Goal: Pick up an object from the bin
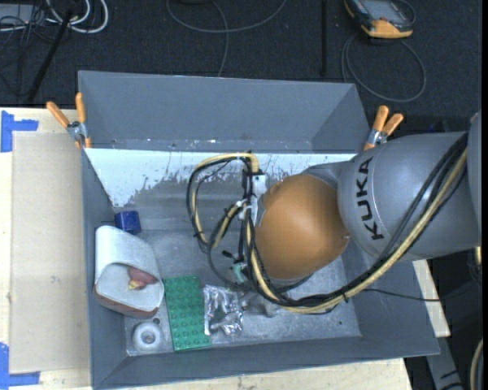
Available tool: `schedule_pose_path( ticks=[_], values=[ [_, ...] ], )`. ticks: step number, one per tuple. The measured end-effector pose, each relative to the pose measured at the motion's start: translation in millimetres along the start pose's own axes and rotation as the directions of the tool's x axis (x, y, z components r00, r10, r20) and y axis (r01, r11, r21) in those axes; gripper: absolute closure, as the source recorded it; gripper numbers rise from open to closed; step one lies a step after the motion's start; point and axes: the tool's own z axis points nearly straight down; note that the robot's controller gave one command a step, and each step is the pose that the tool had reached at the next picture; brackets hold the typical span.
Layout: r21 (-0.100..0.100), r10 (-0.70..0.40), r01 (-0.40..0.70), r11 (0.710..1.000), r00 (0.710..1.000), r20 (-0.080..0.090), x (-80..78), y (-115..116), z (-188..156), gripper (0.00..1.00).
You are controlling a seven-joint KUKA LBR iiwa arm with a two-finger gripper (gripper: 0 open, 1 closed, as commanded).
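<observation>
Because arm's orange wrist cover (301,226) hangs low over centre of grey metal bin (228,128), jaws hidden; opening cannot be told. Crumpled silver foil wad (222,314), nearest candidate, lies at 6 o'clock, touching green studded plastic plate (185,315).

One each: blue block (128,220), white cup (120,253), green plate (185,314), foil wad (222,312), seemingly white ring (148,335).

Grey KUKA arm (415,193), orange cover (301,226), yellow cables (197,187)
</observation>
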Motion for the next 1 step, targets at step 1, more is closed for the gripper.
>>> schedule_pose_path(
  ticks=[1],
  values=[
    [0.007, 0.002, -0.002, 1.0, 1.0, 0.006, -2.0, -1.7, -1.9, 1.0]
  ],
)
